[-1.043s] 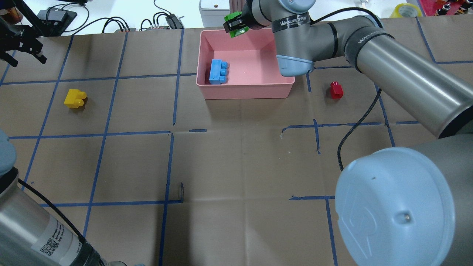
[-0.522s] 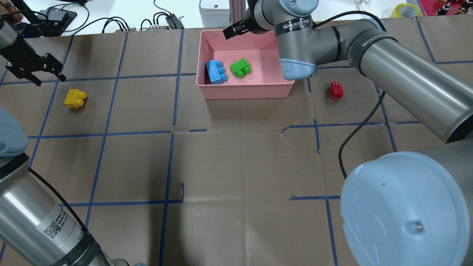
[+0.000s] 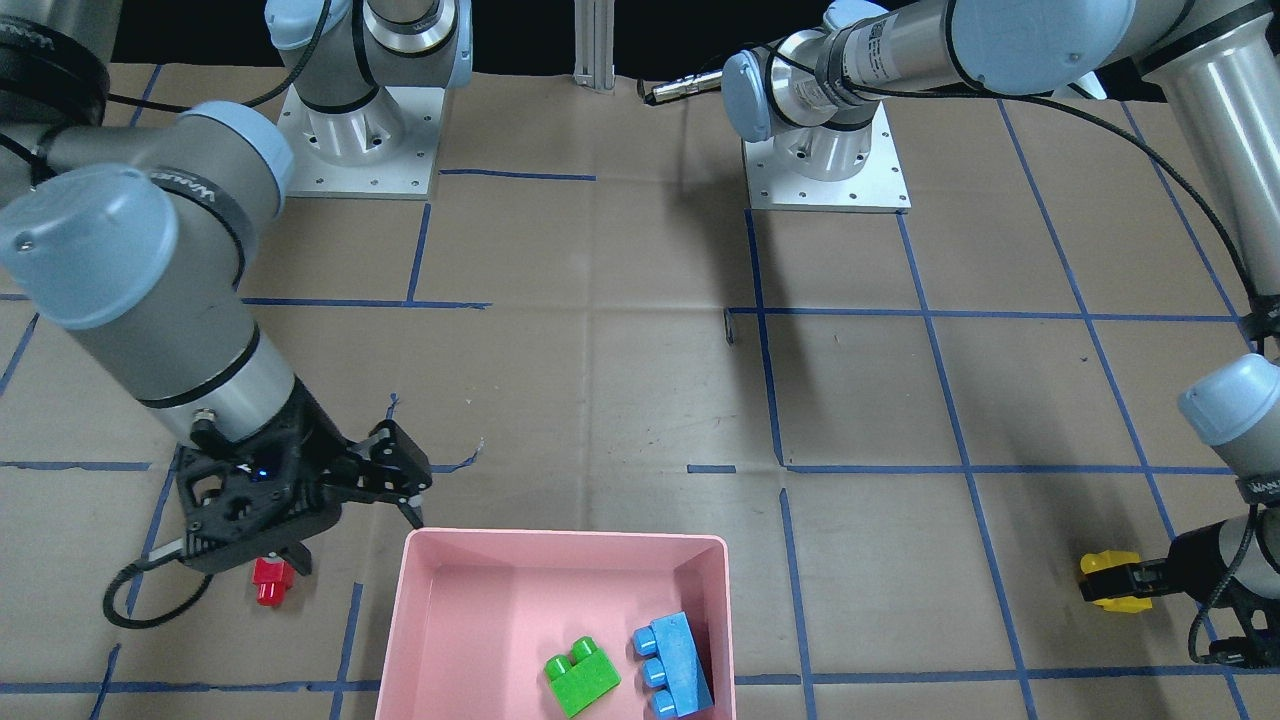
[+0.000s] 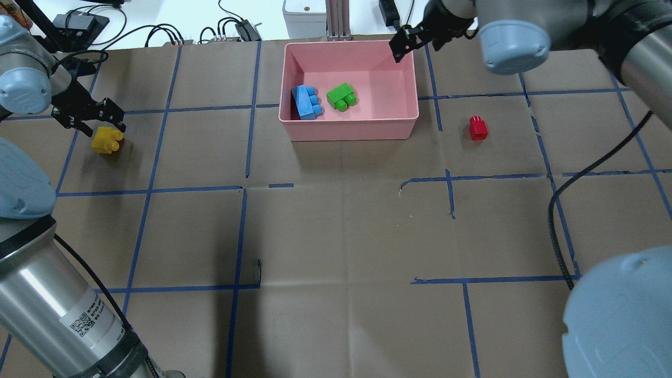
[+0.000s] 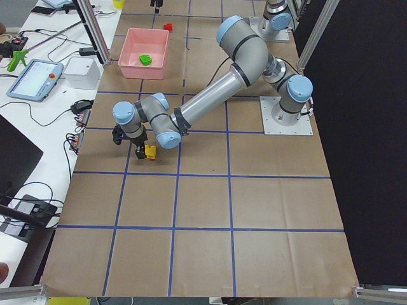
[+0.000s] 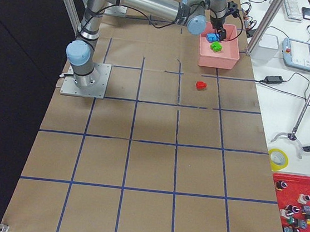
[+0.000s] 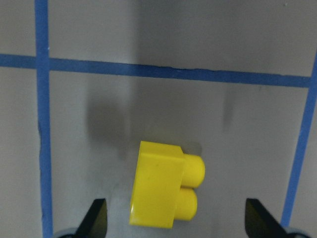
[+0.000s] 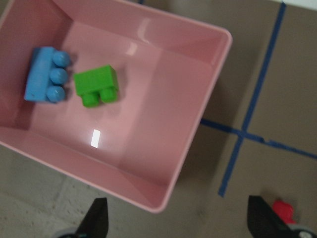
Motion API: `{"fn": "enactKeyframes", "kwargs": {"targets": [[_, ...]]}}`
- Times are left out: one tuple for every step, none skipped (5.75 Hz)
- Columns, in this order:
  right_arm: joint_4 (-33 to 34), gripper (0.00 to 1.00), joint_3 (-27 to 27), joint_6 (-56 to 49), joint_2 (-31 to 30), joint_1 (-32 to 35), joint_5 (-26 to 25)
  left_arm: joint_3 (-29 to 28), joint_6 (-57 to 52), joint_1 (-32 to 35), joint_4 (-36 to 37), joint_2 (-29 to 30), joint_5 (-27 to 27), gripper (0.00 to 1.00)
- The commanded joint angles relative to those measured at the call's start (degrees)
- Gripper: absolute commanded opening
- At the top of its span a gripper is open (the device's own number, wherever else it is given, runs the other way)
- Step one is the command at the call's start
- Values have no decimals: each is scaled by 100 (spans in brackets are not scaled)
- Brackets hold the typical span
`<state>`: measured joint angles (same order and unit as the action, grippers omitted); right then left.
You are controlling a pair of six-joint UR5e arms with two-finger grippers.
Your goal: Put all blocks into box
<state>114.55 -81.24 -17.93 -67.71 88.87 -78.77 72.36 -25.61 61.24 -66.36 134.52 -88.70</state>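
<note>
Okay, quick notes. My left hand (image 7: 176, 221) is open, its fingertips either side of the yellow block (image 4: 106, 140) without touching. That block lies on its side on the bench (image 4: 336, 236), far left, well apart from the box (image 4: 349, 138). In the front-facing view this hand is cropped by the frame edge.

My right hand (image 8: 181, 225) is open and empty, up over the box's far right corner. Its wrist view shows only a sliver of the red block (image 4: 478, 128), half behind a fingertip. From the front, the hand's body partly covers that block.

The blue block (image 4: 307, 102) sits in the box, tilted against the left wall. The green block (image 4: 341, 97) lies just beside it.

Red has bare bench on all sides, right of the box. Yellow has bare bench around it too.
</note>
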Motion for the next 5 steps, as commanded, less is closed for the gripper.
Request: {"fn": "enactKeyframes", "kwargs": {"targets": [[-663,99,-6,35,133,-283,-568,155,-58,2,114,-4,-68,97],[-549,98,-110,487,361,-309,-665,173,-250,-6,97,-39,-112,91],[217,98,-346,709,546,-309,-857,217,-452,-15,105,-57,-121,75],[878,98,-784,729,609,-326,-972,208,-541,-15,105,-66,-121,58],[1459,98,-1249,729,601,-518,-956,165,-611,-15,79,-75,-286,42]]}}
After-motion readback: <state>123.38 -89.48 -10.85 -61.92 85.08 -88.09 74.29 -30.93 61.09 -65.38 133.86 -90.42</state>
